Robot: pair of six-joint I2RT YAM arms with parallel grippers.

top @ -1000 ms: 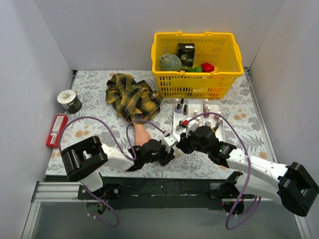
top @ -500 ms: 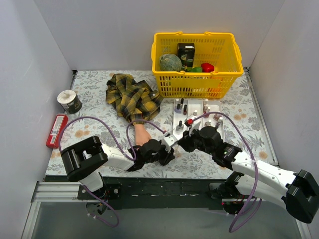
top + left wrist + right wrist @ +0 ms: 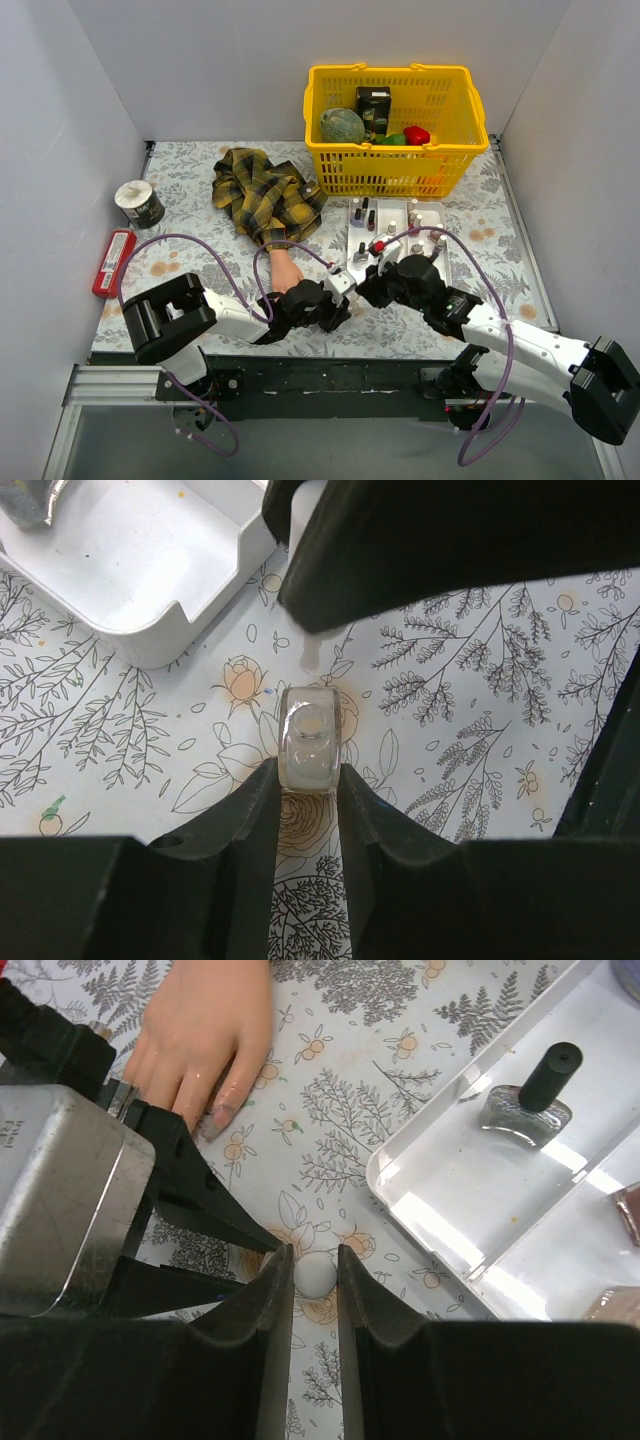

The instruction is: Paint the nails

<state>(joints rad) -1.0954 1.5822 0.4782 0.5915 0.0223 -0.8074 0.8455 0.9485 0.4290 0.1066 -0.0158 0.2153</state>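
Note:
The peach mannequin hand (image 3: 285, 270) lies palm down, its yellow-and-black plaid sleeve (image 3: 265, 195) behind it. In the right wrist view the hand (image 3: 205, 1030) is at top left, and one fingertip nail (image 3: 216, 1115) looks greyish. My left gripper (image 3: 343, 292) is shut on a small clear bottle of pale polish (image 3: 312, 735), uncapped and upright just off the hand's fingertips. My right gripper (image 3: 366, 285) is shut on a white round cap (image 3: 314, 1275) directly over that bottle. The cap's pale brush tip (image 3: 309, 655) hangs just above the bottle's open neck.
A white tray (image 3: 397, 262) of several black-capped polish bottles sits right of the hand; one grey bottle (image 3: 527, 1100) shows in it. A yellow basket (image 3: 390, 130) stands at the back. A tape roll (image 3: 138, 203) and a red flat item (image 3: 113, 262) lie at left.
My right arm has shifted slightly, its wrist settling a little higher over the bottle. The left arm and the hand have not moved.

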